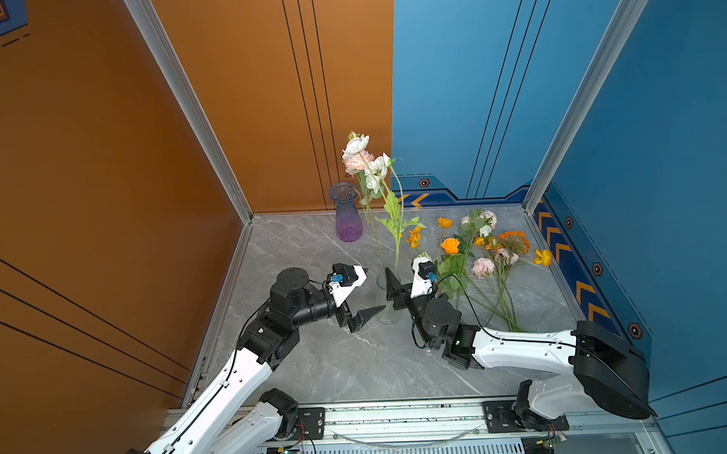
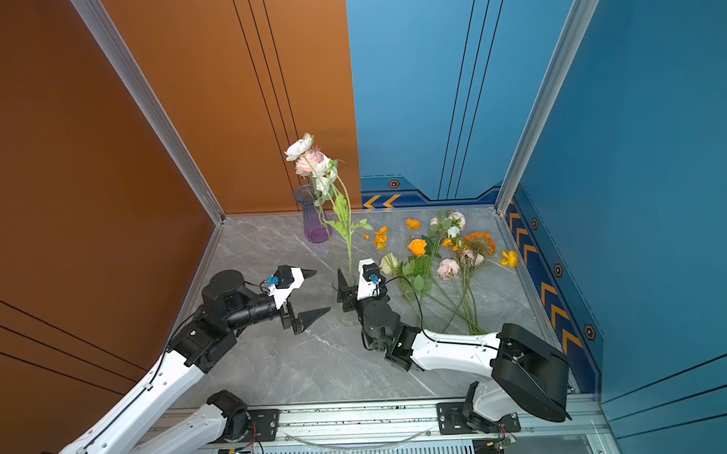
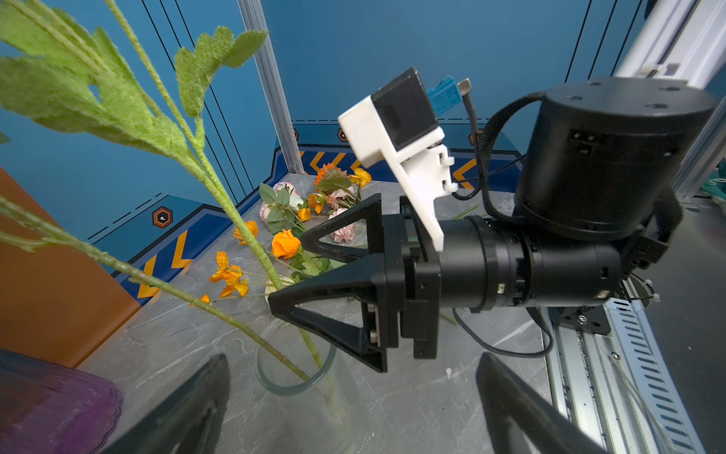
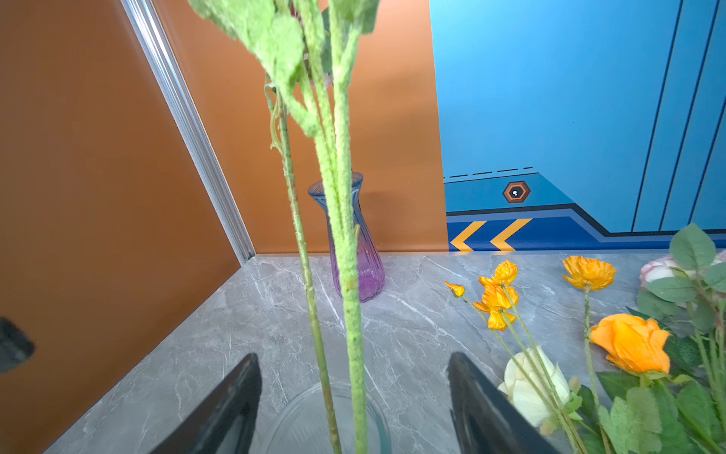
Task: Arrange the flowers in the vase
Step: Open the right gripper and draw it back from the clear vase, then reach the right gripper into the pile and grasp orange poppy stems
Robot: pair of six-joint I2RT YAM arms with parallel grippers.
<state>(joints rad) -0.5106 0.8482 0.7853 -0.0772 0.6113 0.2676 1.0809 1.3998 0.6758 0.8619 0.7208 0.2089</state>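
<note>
Right pincer (image 1: 401,285) sits just above the clear vase (image 1: 386,314), near the middle of the surface (image 1: 337,362). Its jaws are apart. In the right wrist view the two standing flowers (image 4: 349,251) rise between its fingers (image 4: 235,397), with a gap on either side and no contact that we can see. Both stems drop into the vase mouth (image 4: 290,408). Their white and pink blooms (image 1: 355,147) lean toward the back wall.

Left pincer (image 1: 375,288) is spread wide and holds nothing. It is just beside the clear vase on the left and points at it. From the left wrist view we see the right pincer (image 3: 286,273) from the side, its near finger tip over the vase rim (image 3: 275,387).

The loose flowers (image 1: 482,267) lie flat on the right half of the surface, with stems fanned toward the front and blooms toward the back right corner. A cream bloom (image 4: 530,385) lies just beside the right pincer's outer finger.

A purple vase (image 1: 348,220) stands upright near the back wall, well apart from both pincers.

Edges: the orange wall (image 1: 103,204) closes the left side, the blue wall (image 1: 664,184) closes the right, and a metal rail (image 1: 401,414) runs along the front. Bare surface lies in the front middle and to the left of the clear vase.
</note>
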